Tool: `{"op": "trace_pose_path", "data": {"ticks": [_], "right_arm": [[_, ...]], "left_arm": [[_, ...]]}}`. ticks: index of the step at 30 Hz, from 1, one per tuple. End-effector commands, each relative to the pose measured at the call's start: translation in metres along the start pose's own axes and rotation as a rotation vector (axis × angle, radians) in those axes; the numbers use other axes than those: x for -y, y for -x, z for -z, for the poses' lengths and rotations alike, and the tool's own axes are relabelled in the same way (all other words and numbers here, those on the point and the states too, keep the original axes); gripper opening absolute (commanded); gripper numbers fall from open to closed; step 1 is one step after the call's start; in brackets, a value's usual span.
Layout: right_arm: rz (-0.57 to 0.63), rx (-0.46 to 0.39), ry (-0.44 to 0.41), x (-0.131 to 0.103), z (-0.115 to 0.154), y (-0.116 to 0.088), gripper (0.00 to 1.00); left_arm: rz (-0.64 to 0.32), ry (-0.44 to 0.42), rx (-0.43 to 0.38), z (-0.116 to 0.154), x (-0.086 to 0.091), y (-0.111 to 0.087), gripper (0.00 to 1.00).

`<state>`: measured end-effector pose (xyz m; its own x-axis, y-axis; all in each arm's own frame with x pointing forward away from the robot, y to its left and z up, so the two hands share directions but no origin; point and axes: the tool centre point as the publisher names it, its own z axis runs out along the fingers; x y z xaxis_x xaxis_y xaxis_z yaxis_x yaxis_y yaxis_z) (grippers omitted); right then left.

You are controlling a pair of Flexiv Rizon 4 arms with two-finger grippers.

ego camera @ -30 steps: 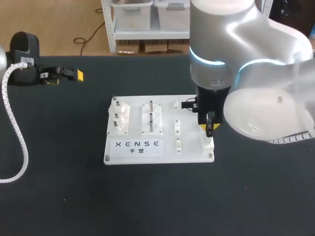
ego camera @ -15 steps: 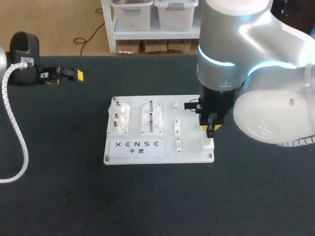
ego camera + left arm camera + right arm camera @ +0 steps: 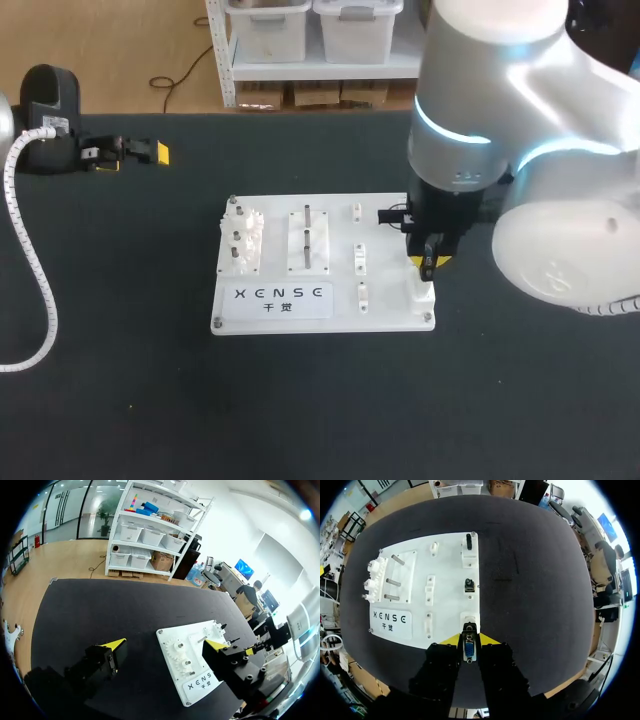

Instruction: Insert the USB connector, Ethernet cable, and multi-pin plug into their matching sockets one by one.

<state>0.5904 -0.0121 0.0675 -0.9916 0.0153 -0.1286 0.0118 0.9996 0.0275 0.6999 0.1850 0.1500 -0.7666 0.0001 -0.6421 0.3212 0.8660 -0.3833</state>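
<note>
A white board (image 3: 330, 312) lies mid-table. My right gripper (image 3: 427, 263) hangs over its near right corner, just above a white socket block (image 3: 422, 293). In the right wrist view that gripper (image 3: 469, 639) is shut on the multi-pin plug (image 3: 469, 649), whose blue face points up at the camera, with the empty white socket (image 3: 468, 618) just ahead. Further along the same edge, two black connectors (image 3: 469, 585) (image 3: 468, 541) sit in their sockets. My left gripper (image 3: 140, 152) rests open and empty at the far left of the table; in its wrist view the gripper (image 3: 165, 645) looks toward the board (image 3: 197, 680).
White gears on posts (image 3: 243, 240) and a block with three metal pegs (image 3: 308, 238) fill the board's left half. Small white clips (image 3: 360, 258) stand in its middle. My left arm's white ribbed hose (image 3: 35, 270) loops over the table's left side.
My right arm's upper body has swung to the right in the head view, and its gripper has moved slightly toward the board's right corner, still holding the plug. My left arm is still.
</note>
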Motion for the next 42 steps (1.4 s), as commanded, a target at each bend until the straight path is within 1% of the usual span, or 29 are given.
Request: {"op": "trace_pose_path", "data": {"ticks": [1,13,28,42], "right_arm": [[-0.006,0.024,0.002,0.003,-0.007,-0.008,0.00],[-0.011,0.059,-0.001,0.003,-0.005,-0.009,0.00],[-0.015,0.052,-0.004,0.003,-0.006,-0.006,0.00],[-0.022,0.016,-0.027,0.004,-0.012,0.001,0.00]], "left_arm": [[0.000,0.000,0.000,0.000,0.000,0.000,1.00],[0.000,0.000,0.000,0.000,0.000,0.000,1.00],[0.000,0.000,0.000,0.000,0.000,0.000,1.00],[0.000,0.000,0.000,0.000,0.000,0.000,1.00]]}}
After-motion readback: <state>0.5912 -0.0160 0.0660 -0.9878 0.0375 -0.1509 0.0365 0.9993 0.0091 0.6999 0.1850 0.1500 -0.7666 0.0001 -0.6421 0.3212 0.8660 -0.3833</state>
